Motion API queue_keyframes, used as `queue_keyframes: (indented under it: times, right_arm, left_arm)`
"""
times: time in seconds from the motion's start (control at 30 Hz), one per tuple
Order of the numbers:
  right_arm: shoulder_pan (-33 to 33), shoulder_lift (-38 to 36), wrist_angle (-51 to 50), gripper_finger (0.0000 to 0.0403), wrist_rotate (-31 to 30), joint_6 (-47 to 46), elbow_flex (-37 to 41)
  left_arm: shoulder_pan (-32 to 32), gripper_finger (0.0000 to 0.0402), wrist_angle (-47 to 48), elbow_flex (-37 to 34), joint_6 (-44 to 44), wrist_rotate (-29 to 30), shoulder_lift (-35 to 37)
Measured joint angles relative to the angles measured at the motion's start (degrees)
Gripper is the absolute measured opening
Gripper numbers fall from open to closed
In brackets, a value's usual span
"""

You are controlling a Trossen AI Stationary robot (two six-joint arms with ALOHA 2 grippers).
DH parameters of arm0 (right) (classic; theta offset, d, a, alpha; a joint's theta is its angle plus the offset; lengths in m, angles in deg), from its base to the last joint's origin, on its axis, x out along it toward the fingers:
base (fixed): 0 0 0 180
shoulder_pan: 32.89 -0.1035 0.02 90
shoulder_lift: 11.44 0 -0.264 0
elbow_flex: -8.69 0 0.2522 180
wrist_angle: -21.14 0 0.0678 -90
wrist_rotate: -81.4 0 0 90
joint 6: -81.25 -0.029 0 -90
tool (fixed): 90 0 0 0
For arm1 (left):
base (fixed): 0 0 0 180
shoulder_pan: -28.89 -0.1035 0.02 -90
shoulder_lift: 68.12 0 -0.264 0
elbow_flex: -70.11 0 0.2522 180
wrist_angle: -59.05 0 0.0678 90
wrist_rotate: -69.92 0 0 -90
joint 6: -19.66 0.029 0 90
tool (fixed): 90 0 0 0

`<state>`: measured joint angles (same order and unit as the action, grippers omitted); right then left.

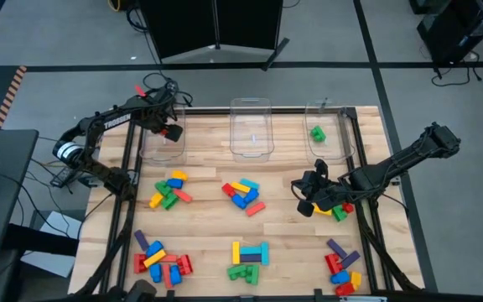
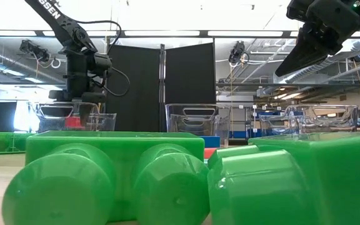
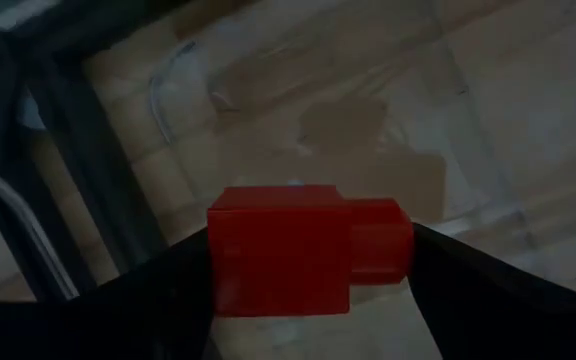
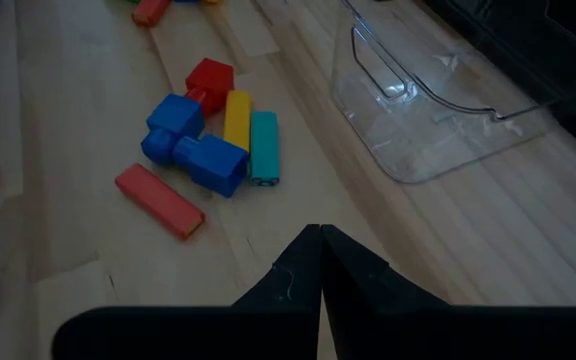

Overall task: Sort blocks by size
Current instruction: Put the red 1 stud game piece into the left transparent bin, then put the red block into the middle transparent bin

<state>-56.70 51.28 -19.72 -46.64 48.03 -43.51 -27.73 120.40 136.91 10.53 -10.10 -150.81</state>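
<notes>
While the pale wooden table (image 1: pixel 204 231) carries everything, its far edge holds three clear plastic bins in a row, and the middle clear plastic bin (image 1: pixel 251 127) serves as the landmark. To the left of that middle bin stands the left clear bin (image 1: pixel 161 141), and above it hangs the left gripper (image 1: pixel 168 127), its dark fingers spread wide on either side of a chunky red plastic brick (image 3: pixel 308 250); in the left wrist view the brick sits between the fingers over the bin's clear floor, and whether they press on it cannot be told. To the right of the middle bin stands the right clear bin (image 1: pixel 332 130), with one small green brick (image 1: pixel 317 132) inside it. Nearer than the middle bin and to its right, the right gripper (image 1: pixel 307 201) hovers well above the table with its fingers closed together and nothing between them. Just beside it lies a small heap of red, green and yellow bricks (image 1: pixel 340 211). Directly in front of the middle bin lies a cluster of blue, yellow, cyan and red bricks (image 1: pixel 243 195). Other mixed heaps of bricks lie nearer still, along the table's front edge, and one lies to the left front of the middle bin (image 1: pixel 168 190).
</notes>
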Motion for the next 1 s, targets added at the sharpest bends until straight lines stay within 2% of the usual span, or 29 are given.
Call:
queue_keyframes:
  times: [0.87,1.0]
  right_arm:
    - [0.0,0.0,0.0,0.0020,-0.1,0.4,0.0]
    - [0.1,0.0,0.0,0.0020,-1.8,0.4,0.0]
  left_arm:
    - [0.0,0.0305,-2.6,0.0,-0.8,0.0,0.0]
    - [0.0,0.0305,-3.9,0.1,0.0,0.0,0.0]
